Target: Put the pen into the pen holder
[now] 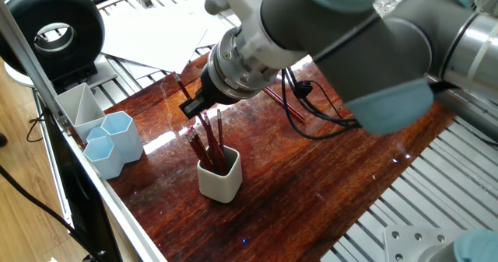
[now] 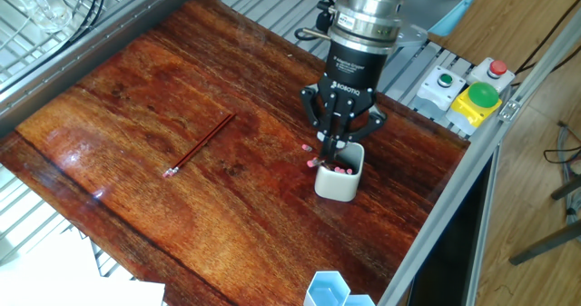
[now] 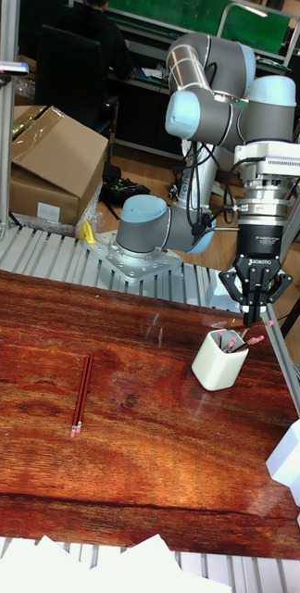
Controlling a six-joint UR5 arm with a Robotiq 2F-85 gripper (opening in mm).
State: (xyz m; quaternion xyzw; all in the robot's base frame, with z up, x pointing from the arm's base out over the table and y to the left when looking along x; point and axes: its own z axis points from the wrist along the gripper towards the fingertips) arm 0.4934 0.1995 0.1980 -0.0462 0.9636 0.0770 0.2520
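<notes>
The dark reddish polished wooden table point(image 2: 136, 115) filled most of each view, and the grey UR5 arm point(image 3: 210, 102) reached down over its edge. The black two-finger gripper point(image 2: 339, 143) hovered directly above the off-white rounded-square pen holder point(image 2: 339, 182), its fingers drawn close around the upper end of a slim red pen point(image 1: 204, 126) that stood nearly upright with its lower part already inside the cup; whether the pads actually pressed on it could not be told from these views.

In the other fixed view the holder stood at about three o'clock on the table, and two other thin red pens point(image 2: 200, 145) lay flat at about nine o'clock, well apart from it. Several red pens with pink tips point(image 3: 233, 341) already crowded the cup, leaning on its thick walls.

The risk, as a judgement: released while tilted, the pen could catch on its neighbours or tip over the rim; a sideways pull by the fingers could drag the light cup over.
</notes>
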